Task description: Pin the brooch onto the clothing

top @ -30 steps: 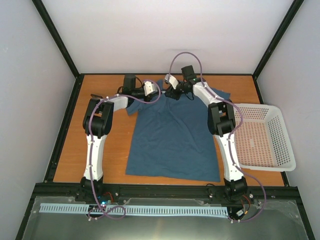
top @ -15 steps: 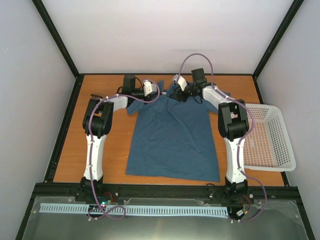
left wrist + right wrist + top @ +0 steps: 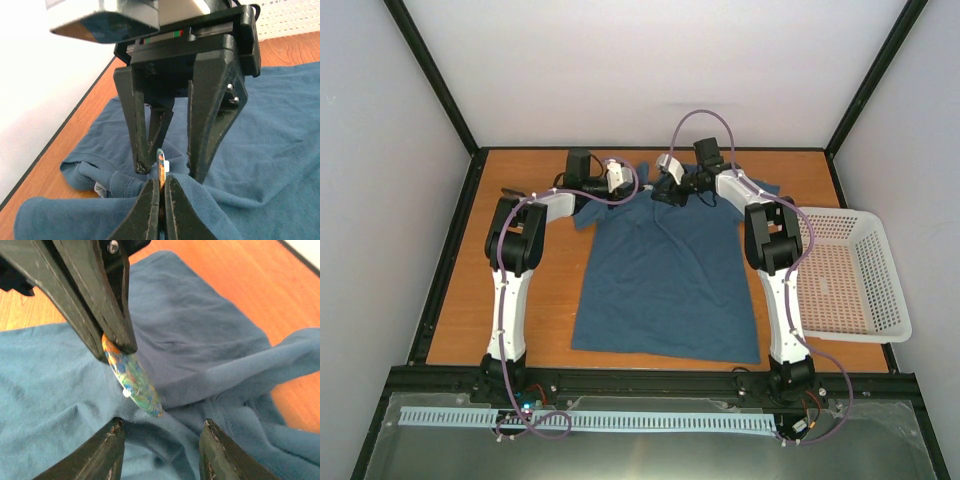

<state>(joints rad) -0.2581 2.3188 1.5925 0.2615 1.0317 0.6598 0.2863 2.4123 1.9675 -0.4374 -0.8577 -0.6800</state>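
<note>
Teal-blue cloth fills the middle of the surface (image 3: 545, 300): it is a T-shirt (image 3: 665, 280) with short sleeves, lying flat with its neck at the far end. Near the neck the cloth is bunched up into soft folds.

The brooch (image 3: 134, 380) is a small round flat piece with swirls of green, blue and orange, and a tiny white nub on one side. It is held up at the neck of the shirt, tilted, and its low edge looks to touch a fold of cloth.

The left pincer (image 3: 114, 347) is closed tight on the top edge of the brooch. The right pincer (image 3: 163, 424) is partly open and grips nothing. It hangs just over the shirt, face to face with the left one, and the brooch sits between its two fingers.

A small white tag (image 3: 99, 188) shows at the collar, too small to read.

The surface is orange-brown wood. A white plastic basket (image 3: 885, 280) with mesh sides sits at the right, beside the shirt. White walls (image 3: 650, 70) stand on three sides, with black bars (image 3: 433, 78) running up the corners.
</note>
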